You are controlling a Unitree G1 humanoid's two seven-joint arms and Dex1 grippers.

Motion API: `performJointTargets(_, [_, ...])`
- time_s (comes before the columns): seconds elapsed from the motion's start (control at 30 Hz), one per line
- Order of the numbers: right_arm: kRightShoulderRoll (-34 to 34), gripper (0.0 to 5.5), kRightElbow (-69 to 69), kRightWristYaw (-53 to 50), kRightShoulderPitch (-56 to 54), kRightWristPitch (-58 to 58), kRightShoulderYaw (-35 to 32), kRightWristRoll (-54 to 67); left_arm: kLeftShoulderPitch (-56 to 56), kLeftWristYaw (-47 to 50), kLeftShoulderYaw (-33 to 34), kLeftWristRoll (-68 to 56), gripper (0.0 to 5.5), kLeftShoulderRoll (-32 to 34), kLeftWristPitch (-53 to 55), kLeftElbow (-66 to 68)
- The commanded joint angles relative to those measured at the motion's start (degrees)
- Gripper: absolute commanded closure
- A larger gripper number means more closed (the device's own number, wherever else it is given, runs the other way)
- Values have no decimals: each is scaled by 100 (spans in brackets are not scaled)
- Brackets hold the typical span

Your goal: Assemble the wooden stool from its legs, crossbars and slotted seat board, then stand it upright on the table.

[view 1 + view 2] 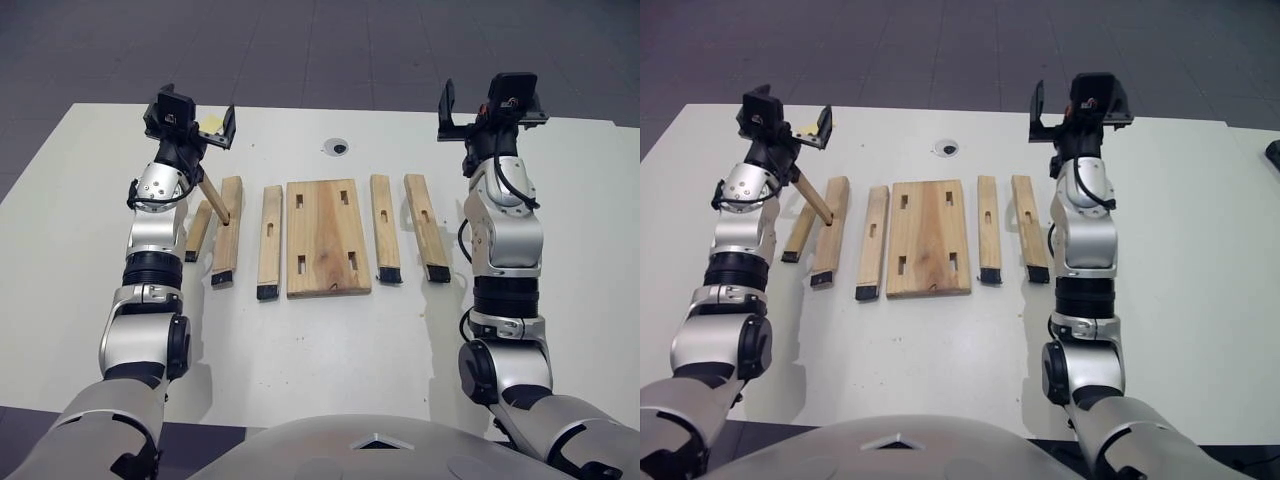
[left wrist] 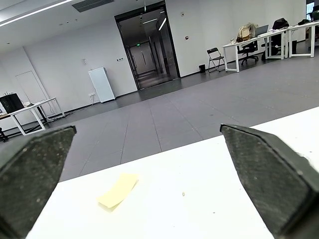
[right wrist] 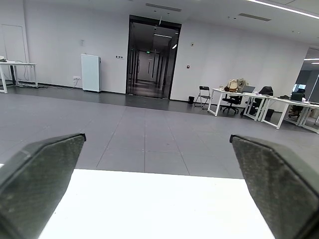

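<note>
The slotted seat board point(image 1: 327, 237) lies flat on the bench point(image 1: 330, 340), loose legs point(image 1: 270, 240) either side of it (one crossbar already in a left leg's slot). Left hand point(image 1: 197, 118) and right hand point(image 1: 490, 112) hang beyond the board, both spread apart and empty; likely next: grasp a leg.

We see a yellow note point(image 2: 118, 190), a round grommet point(image 1: 337, 147) to its right; bkgd: grey floor point(image 3: 149, 134), dark doorway point(image 3: 152, 59), white cabinet point(image 3: 90, 72), desks point(image 3: 284, 102), chair point(image 3: 203, 93).
</note>
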Motion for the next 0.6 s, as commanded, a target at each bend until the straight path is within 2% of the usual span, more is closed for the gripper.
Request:
performJointTargets(0.03, [21,10,-42,38,-36,64,86,4,475,-9,126,-196,11,-77,365,-652])
performJointTargets(0.37, [49,10,-266,-84,151,155,43,12,802,295,391,-357,11,-32,1373,-2802])
performJointTargets(0.5, [78,10,-375,-143,249,191,36,10,1507,494,477,-422,11,-164,1932,-3942])
performJointTargets(0.6, [32,10,-457,-175,352,224,-49,22,2390,790,712,-617,11,-335,2683,-5303])
